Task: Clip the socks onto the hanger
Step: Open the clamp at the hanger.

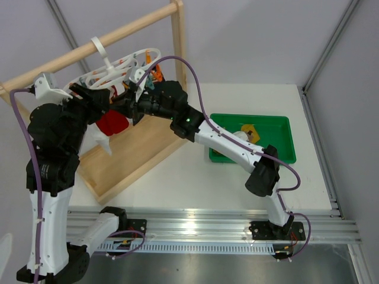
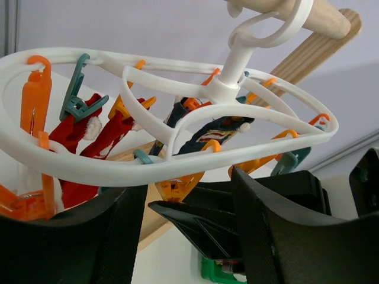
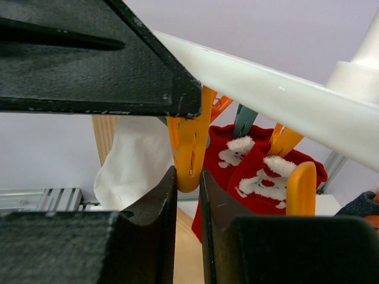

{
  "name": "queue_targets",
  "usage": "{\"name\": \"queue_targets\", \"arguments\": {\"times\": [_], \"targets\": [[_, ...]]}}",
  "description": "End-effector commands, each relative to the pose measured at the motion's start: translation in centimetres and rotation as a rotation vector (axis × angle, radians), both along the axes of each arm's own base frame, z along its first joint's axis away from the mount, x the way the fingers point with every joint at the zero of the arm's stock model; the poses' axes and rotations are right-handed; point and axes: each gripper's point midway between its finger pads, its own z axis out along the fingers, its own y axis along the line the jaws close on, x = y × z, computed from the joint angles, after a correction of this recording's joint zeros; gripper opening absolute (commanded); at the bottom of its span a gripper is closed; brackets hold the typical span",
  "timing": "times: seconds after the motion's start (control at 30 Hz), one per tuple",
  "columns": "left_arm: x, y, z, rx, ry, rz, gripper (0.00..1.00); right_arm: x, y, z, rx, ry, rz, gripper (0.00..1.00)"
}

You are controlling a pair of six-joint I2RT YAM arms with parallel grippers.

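now | right gripper [image 3: 188, 177] clenched on 1 orange plastic clip peg [image 3: 189, 145] of white looped hanger [image 3: 266, 89] | left gripper [image 2: 188, 184] parted (nothing seen inside) | we squeeze squarely, seat white fabric sock [image 3: 127, 171] deep

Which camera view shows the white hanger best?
The left wrist view: the hanger fills it, hook and most loops visible. Top external shows it small, partly behind the arms; the right wrist shows only one white bar.

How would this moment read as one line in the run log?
right gripper: shut on orange peg of hanger | left gripper: open, by hanger | white sock: hanging beside peg | red socks: clipped
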Motion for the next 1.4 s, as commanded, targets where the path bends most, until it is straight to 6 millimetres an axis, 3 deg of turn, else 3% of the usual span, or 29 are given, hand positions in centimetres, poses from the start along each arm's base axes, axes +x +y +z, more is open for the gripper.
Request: {"name": "queue_targets", "arguments": {"times": [0.0,0.2,0.57,1.13,1.23,1.37], "targets": [[0.0,0.4,1.4,0.016,-0.035,0.022,0.6,-1.6,-1.5,3.9,0.062,-0.056,-0.008,0.0],[0.5,0.5,1.6,0.017,-0.033,0.03,0.49,-1.6,-1.7,3.8,0.059,-0.059,-0.018,0.0],[0.9,0.5,0.5,0.013,0.006,0.045,0.46,-1.5,-1.5,3.9,0.062,-0.062,-0.04,0.0],[0.9,-0.2,1.1,0.01,-0.02,0.028,0.39,-1.6,-1.6,4.1,0.063,-0.067,-0.061,0.02],[0.7,-0.2,1.4,0.016,-0.038,0.025,0.37,-1.8,-1.6,4.3,0.067,-0.066,-0.059,0.06],[0.8,-0.4,0.8,0.02,-0.048,0.018,0.28,-2.0,-1.8,4.2,0.064,-0.065,-0.057,0.27]]}}
